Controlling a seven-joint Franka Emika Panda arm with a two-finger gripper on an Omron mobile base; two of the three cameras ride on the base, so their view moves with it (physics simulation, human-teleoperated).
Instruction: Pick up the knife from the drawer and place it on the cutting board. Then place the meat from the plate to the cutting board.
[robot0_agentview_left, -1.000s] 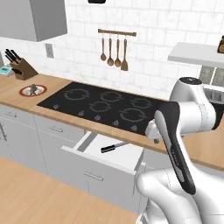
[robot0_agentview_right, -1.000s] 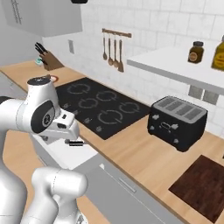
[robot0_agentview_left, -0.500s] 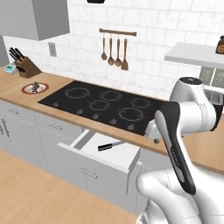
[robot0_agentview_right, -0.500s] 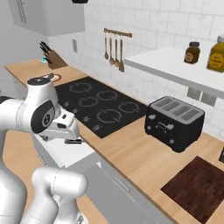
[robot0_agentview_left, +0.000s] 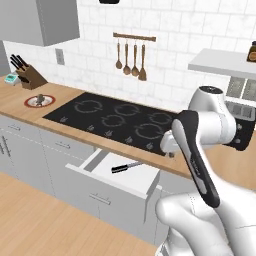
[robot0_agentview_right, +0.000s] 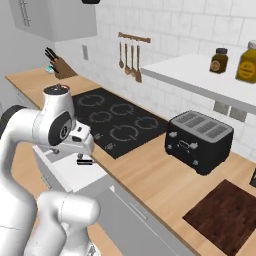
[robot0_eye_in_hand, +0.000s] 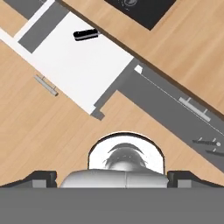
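End effector (robot0_agentview_left: 170, 148) short of the open drawer (robot0_agentview_left: 131, 176) with the knife (robot0_agentview_left: 125, 167), its gripper open

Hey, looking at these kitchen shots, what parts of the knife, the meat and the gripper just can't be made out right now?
- Knife blade: hard to make out in the hand view; its black handle shows in the open drawer.
- Meat: too small on the plate in the left base view to tell shape or texture.
- Cutting board: cut off by the right base view's edge.
- Gripper: fingertips show plainly in the hand view; it is open.
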